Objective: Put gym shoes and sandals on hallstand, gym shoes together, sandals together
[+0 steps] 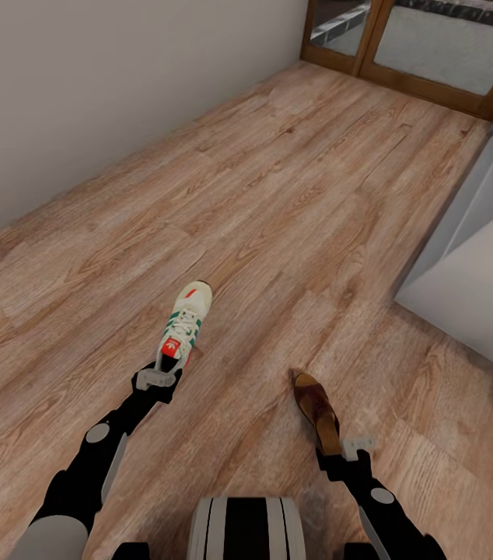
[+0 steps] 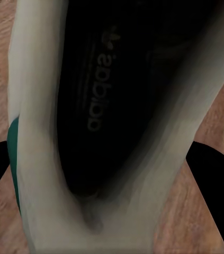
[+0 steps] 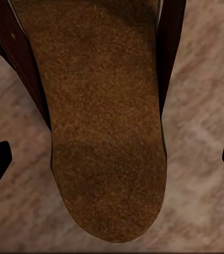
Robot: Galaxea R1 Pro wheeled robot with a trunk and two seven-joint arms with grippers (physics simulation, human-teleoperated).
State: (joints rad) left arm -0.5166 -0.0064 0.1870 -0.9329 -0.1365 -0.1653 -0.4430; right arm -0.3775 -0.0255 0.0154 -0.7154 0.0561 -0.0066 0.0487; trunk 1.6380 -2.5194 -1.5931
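Two shoes showing in the head view's lower half: left gripper (image 1: 155, 379) is pinching gym shoe (image 1: 184, 322) at its heel, right gripper (image 1: 347, 449) is open around sandal's heel, wood floor (image 1: 277, 194) beneath.

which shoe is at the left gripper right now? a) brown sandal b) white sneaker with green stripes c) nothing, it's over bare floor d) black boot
b: in the head view the left gripper sits at the heel of the white gym shoe, while the sandal lies by the right gripper.
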